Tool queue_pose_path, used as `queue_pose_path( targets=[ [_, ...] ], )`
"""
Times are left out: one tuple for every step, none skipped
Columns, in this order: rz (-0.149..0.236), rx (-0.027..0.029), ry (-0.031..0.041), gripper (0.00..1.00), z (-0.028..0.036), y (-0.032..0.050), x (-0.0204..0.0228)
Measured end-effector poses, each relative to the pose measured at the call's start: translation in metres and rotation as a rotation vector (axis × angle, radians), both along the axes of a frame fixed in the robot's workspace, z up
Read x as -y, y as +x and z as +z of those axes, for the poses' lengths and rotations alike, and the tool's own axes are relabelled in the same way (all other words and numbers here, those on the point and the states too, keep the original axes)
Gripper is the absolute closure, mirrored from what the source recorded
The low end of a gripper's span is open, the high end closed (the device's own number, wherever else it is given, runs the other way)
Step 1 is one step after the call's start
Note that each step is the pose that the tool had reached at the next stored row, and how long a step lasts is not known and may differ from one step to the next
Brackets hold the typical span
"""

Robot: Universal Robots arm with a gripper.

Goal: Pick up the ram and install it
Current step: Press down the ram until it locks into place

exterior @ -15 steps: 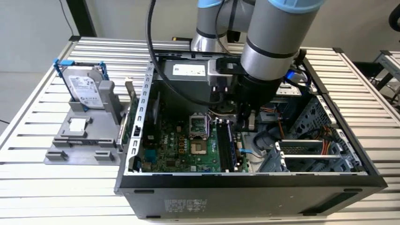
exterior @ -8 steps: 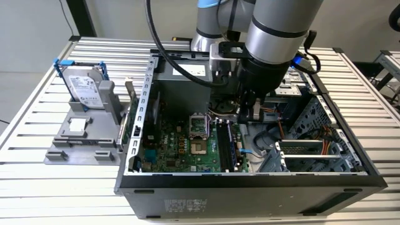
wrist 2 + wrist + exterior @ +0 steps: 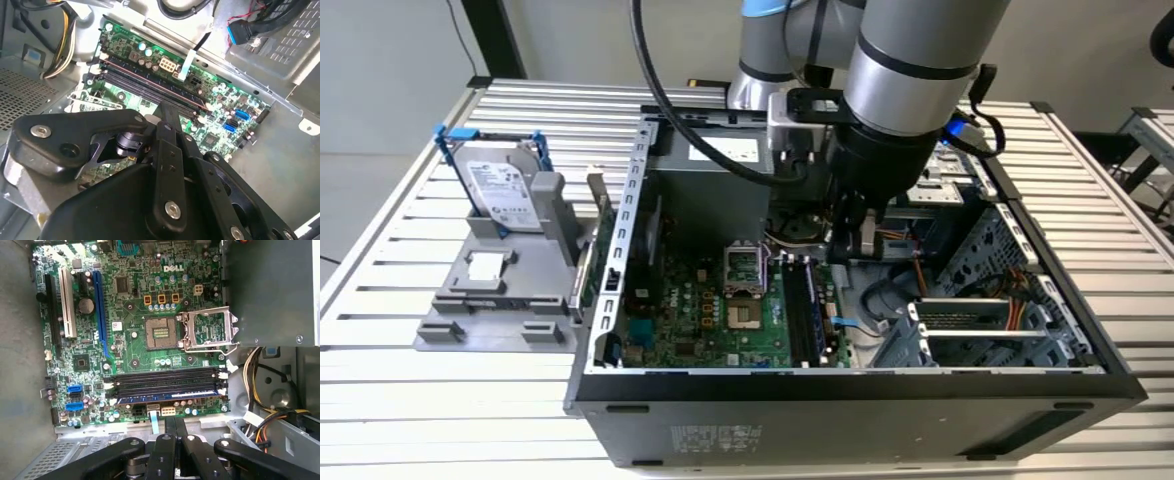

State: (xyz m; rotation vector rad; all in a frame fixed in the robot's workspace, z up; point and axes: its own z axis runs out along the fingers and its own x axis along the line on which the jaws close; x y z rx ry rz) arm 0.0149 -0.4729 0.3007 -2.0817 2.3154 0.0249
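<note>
In the exterior view, the arm (image 3: 907,90) is cut off at the picture's top edge and hides the case (image 3: 854,400) interior behind it, beside the motherboard (image 3: 707,310). In the second wrist view, the gripper (image 3: 167,107) linkage covers the part of the motherboard nearest the camera. The ram (image 3: 165,399), in the motherboard's outermost slot, shows edge-on; its chips cannot be made out.
</note>
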Motion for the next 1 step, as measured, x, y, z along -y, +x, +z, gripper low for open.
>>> queue_pose_path(
  targets=[
    [0.0, 0.0, 0.0, 1.0, 0.0, 0.0, 0.0]
  ],
)
